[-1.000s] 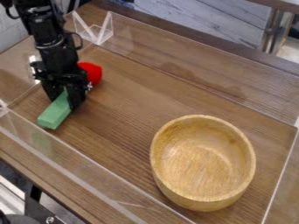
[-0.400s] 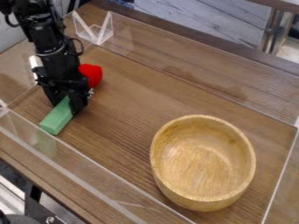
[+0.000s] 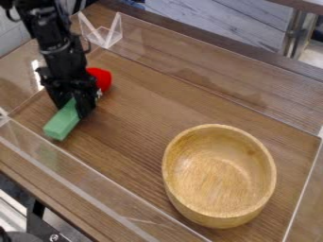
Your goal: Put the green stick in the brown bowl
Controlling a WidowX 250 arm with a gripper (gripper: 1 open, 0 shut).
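The black arm descends from the upper left of the view, its gripper (image 3: 74, 102) pointing straight down over the wooden table (image 3: 190, 95), at about ten o'clock from the table's middle. The green stick (image 3: 63, 121) lies beneath and in front of the gripper, its long axis running from roughly one o'clock to seven o'clock; its upper end sits between the dark fingers (image 3: 83, 101), its lower end points toward the near left edge. The stick appears tilted, upper end raised, though whether the lower end touches the table cannot be told. The jaws stand partly apart and close on the stick's upper end, grasping it. A red round toy (image 3: 98, 78) sits just behind the gripper at one o'clock. The brown bowl (image 3: 221, 175) rests upright well apart, at four o'clock from the stick. Clear low walls (image 3: 51, 156) border the table.
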